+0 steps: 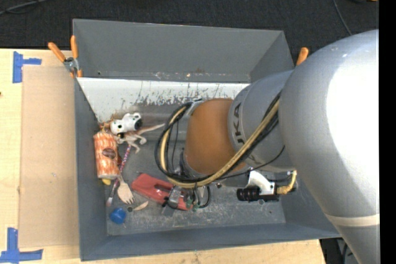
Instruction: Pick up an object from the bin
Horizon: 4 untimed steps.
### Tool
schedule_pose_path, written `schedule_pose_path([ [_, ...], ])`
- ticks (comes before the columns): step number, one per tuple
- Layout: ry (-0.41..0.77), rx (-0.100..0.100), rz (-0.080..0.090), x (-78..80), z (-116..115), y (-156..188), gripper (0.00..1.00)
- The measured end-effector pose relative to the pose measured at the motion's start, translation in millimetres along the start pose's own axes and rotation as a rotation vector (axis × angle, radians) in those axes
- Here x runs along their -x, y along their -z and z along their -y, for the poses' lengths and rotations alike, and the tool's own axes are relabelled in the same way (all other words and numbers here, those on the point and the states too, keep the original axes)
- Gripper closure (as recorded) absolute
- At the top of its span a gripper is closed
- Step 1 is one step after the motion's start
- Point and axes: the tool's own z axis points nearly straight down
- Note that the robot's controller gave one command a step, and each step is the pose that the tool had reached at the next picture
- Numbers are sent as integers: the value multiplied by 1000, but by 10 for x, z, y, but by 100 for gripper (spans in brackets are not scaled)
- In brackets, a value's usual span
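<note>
My gripper (187, 198) shows as a dark tip under the arm's orange cover, low in the bin near the front wall. It sits at the right end of a flat red object (150, 187) that lies slantwise on the bin floor; whether it touches that object is hidden. Just left of the red object lies a pale wooden fork (125, 193). A small blue cap (117, 216) rests in the front left corner.
Along the left wall lie an orange printed packet (106, 155), a white toy animal with black spots (127, 123) and a pinkish figure (132, 138). The arm, its orange cover and looped cables hide the middle and right of the bin.
</note>
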Motion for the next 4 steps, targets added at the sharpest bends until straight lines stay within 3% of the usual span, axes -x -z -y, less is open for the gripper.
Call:
schedule_pose_path([
  [1, 0, -6, -8, -26, 20, 210, 100],
  [2, 1, -2, -3, -11, 9, 481, 100],
  [3, 1, -4, -7, -21, 18, 546, 100],
  [4, 3, -10, -15, -40, 35, 954, 100],
])
